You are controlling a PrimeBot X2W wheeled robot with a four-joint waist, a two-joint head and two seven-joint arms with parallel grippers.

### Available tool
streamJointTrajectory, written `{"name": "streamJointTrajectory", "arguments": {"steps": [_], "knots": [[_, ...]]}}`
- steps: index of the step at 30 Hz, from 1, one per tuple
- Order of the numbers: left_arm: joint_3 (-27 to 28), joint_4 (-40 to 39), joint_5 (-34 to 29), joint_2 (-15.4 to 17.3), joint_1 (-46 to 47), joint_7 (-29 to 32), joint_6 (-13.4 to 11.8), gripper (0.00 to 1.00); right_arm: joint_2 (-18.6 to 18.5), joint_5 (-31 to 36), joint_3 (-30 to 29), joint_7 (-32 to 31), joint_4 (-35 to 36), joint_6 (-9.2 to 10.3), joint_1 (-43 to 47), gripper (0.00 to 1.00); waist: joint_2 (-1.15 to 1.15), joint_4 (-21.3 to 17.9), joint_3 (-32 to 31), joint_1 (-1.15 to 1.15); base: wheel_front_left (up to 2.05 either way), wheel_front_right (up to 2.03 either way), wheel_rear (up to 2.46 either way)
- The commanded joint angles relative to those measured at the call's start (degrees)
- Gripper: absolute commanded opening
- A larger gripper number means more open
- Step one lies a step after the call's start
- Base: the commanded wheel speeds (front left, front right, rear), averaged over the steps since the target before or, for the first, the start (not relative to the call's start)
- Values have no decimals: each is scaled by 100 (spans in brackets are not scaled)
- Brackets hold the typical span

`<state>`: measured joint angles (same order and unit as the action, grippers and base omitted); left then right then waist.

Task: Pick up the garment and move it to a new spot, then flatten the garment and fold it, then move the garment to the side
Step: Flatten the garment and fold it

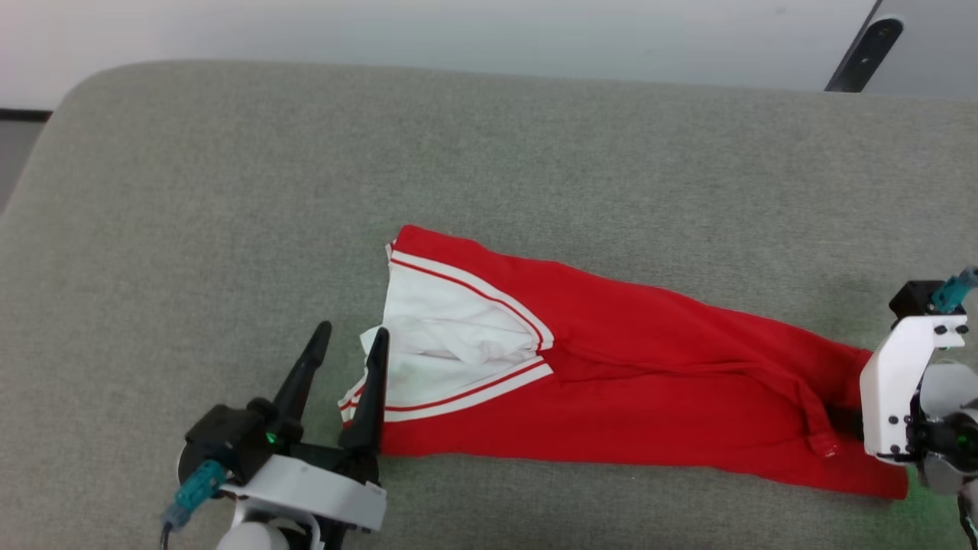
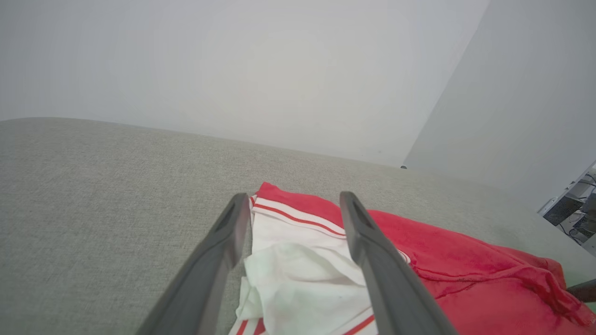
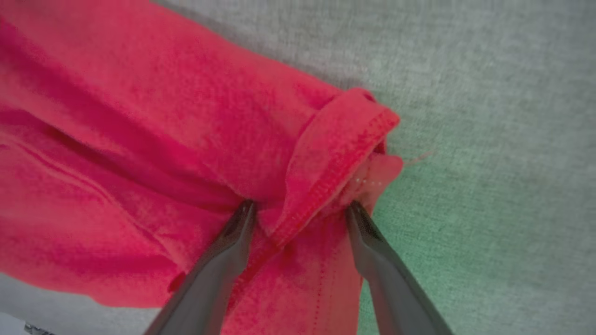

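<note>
The garment (image 1: 649,367) lies stretched in a long folded band across the grey cushion, red with a white sleeve and red-striped trim at its left end (image 2: 298,270). My left gripper (image 1: 353,340) stands open at that end, one finger over the sleeve edge, the other over bare cushion. In the left wrist view my left gripper (image 2: 292,204) frames the white sleeve without closing on it. My right gripper (image 3: 300,209) is open over the red hem (image 3: 326,172) at the right end, its fingers straddling a folded-over flap. The letters and number are hidden.
The grey fabric surface (image 1: 229,191) extends wide to the left and behind the garment. Its far edge meets a pale wall. A dark slanted post (image 1: 863,53) stands at the upper right. The white right wrist housing (image 1: 901,389) covers part of the garment's right end.
</note>
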<state>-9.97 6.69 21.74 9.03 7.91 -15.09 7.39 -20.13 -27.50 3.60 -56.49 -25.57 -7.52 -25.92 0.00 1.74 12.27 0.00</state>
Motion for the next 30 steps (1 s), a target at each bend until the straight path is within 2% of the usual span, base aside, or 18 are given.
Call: {"name": "streamJointTrajectory", "arguments": {"steps": [1,2,3,4,10,20,25,30], "knots": [[-3,1,28,-10,48,-4,16,100,144,43,74,31,-173,7,101,100,0,36,39,0,0,0,0],[-6,27,55,-19,67,-4,16,100,209,95,108,43,-262,7,52,87,0,58,69,0,0,0,0],[-9,40,68,-28,84,-4,16,100,257,62,105,51,-299,7,24,29,0,70,85,0,0,0,0],[-12,45,87,-34,104,-4,16,100,262,75,102,84,-331,6,6,0,0,82,95,0,0,0,0],[38,94,172,-55,110,-4,16,100,202,82,-18,239,-490,9,-81,0,0,110,103,0,0,0,0],[109,92,228,-7,79,-4,16,100,-420,287,-505,619,-629,44,-183,0,0,46,94,0,0,0,0],[170,108,236,28,30,-4,16,100,-419,122,-639,620,-615,20,-357,0,0,-47,34,0,0,0,0],[247,154,238,-2,-92,-4,16,100,-358,-254,-610,445,-148,8,-351,0,0,-163,-127,0,0,0,0]]}}
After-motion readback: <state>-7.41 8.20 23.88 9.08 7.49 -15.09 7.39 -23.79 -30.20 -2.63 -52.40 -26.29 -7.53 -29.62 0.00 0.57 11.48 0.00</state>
